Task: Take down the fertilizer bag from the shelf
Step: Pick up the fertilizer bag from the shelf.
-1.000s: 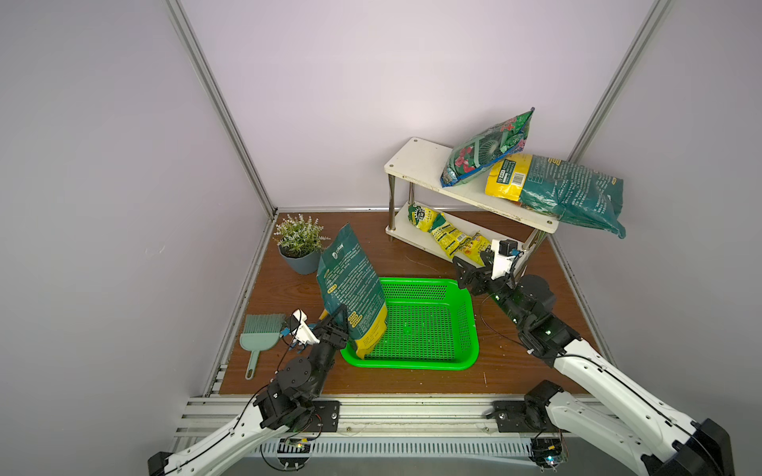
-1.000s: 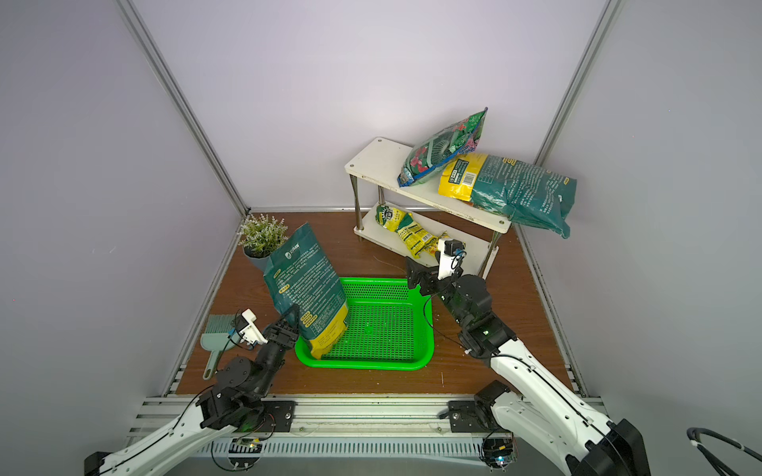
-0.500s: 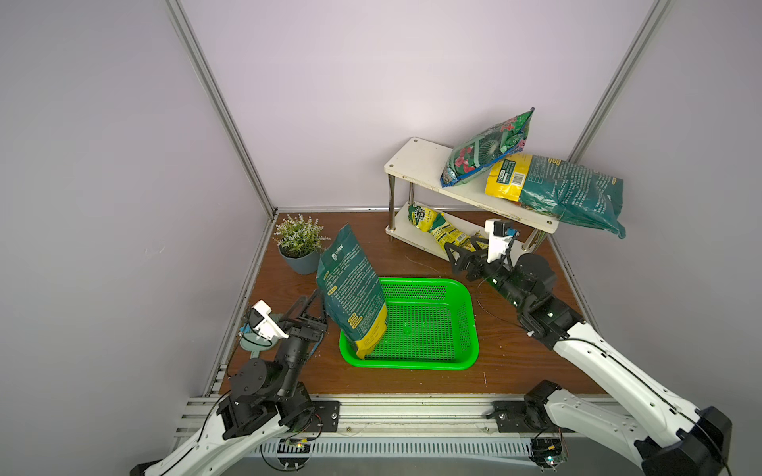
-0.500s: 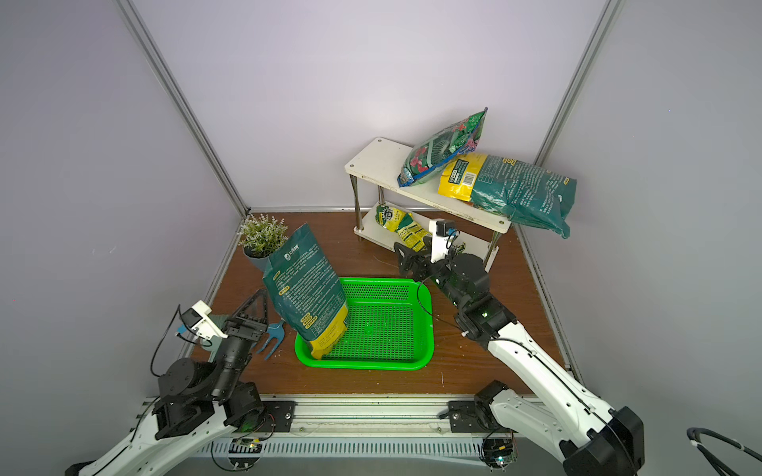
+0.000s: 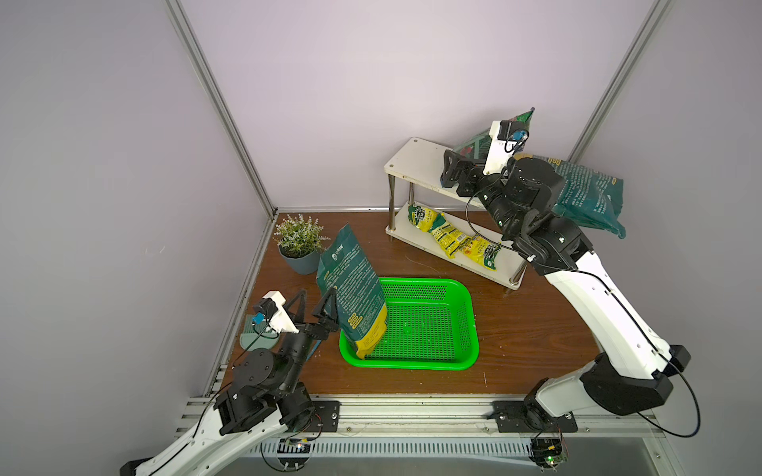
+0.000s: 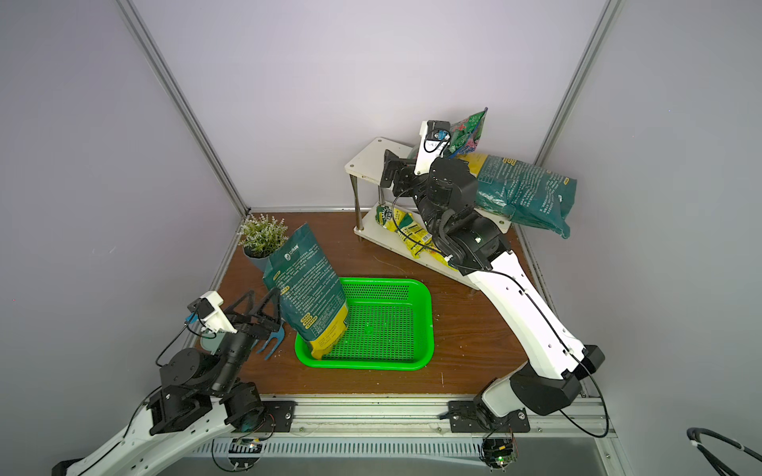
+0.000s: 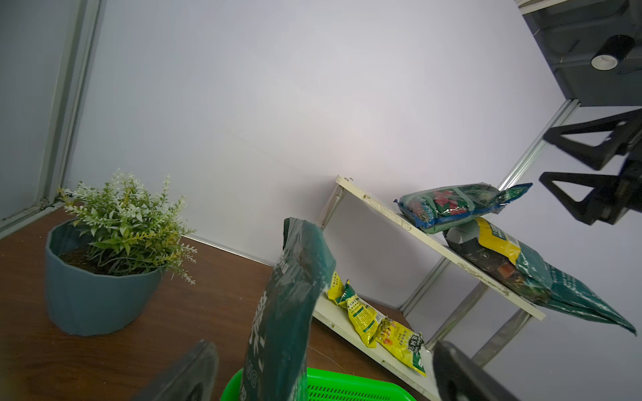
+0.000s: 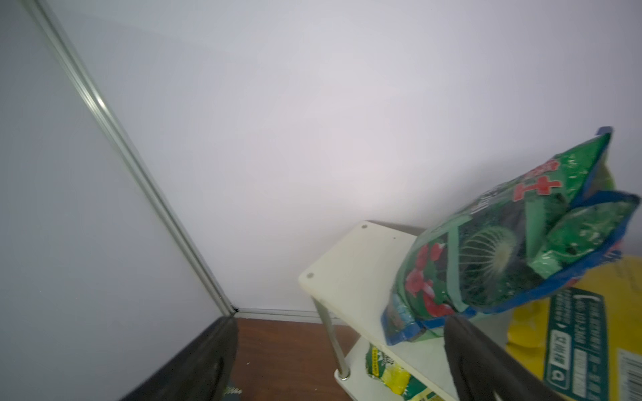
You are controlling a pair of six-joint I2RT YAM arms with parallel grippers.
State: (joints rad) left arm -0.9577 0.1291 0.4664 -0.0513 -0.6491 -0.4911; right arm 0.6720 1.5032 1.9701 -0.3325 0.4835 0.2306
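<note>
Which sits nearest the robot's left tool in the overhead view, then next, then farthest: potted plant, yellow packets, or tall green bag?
1. Tall green bag, standing in the basket, right beside the left tool.
2. Potted plant, farther back on the left.
3. Yellow packets, on the shelf's lower board, far right.

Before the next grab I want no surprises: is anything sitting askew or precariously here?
Yes. The big teal-and-yellow plastic bag hangs far off the end of the top board of the white two-tier shelf, sagging downward. The tall dark-green bag stands tilted in a corner of the green plastic basket.
</note>
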